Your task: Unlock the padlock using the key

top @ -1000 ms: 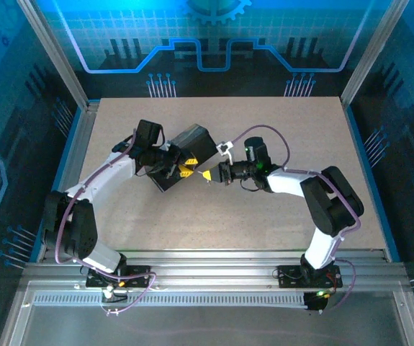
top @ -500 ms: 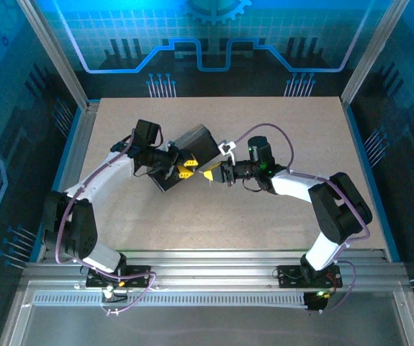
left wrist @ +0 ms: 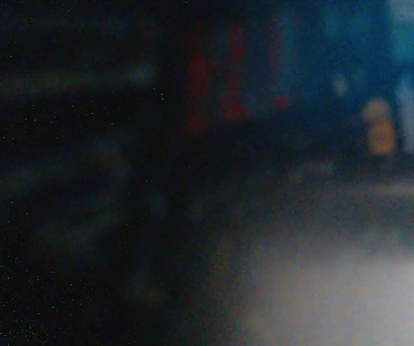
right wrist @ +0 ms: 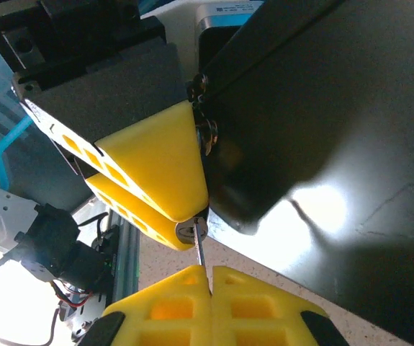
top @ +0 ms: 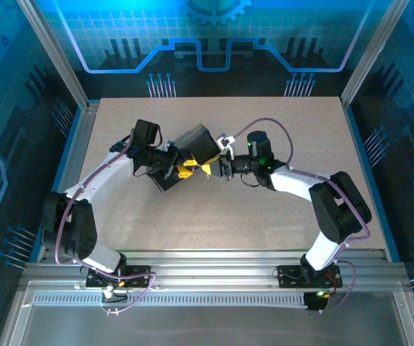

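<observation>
In the right wrist view my right gripper point(right wrist: 211, 272) is shut on the key point(right wrist: 199, 252), a thin silvery blade pointing up. Its tip touches the round silvery keyway face of the padlock point(right wrist: 189, 232). The padlock is clamped between the left gripper's yellow fingers point(right wrist: 153, 162), so most of its body is hidden. It hangs against the dark box point(right wrist: 322, 108). From above, the left gripper point(top: 186, 168) and right gripper point(top: 207, 169) meet tip to tip at the box's point(top: 196, 144) near corner. The left wrist view is dark and blurred.
The box lies tilted in the left-middle of the tan table point(top: 279, 209). A small white part point(top: 226, 141) sits by the right wrist, beside the box. Metal rails point(top: 214, 263) run along the near edge, and frame posts stand at the table's back corners.
The right gripper has risen a little with the key and turned slightly; the key tip now reaches the padlock. The left arm and box have barely moved.
</observation>
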Available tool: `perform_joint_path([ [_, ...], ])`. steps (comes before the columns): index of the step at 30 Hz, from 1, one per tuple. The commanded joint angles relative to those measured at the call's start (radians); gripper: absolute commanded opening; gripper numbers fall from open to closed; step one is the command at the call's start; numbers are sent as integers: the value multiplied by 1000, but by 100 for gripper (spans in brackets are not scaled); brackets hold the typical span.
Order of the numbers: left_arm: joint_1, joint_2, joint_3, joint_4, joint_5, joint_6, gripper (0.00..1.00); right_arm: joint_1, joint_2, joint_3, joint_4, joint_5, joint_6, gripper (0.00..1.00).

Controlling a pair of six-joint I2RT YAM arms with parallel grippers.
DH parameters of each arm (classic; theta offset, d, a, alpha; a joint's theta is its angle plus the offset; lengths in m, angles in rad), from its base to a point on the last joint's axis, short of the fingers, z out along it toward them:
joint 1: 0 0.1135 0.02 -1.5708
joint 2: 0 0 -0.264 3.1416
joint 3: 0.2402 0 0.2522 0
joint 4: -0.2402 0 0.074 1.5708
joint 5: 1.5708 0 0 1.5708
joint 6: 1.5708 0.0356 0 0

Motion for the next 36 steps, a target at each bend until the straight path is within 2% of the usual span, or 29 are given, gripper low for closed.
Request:
perform_joint_path([
  [1,-4,-31,0,-11,89,-16,0,15,22,33,16,0,-7,0],
  [20,-4,-33,-20,23,86,-38,0,43,47,49,29,-44,-5,0],
  [25,-3,-39,-21,29,87,-42,0,42,48,48,32,-22,4,0],
  [29,-9,-39,-19,26,96,-36,0,47,61,52,98,-12,45,0],
  [36,-24,-50,-29,8,98,-28,0,42,62,47,148,97,79,0],
])
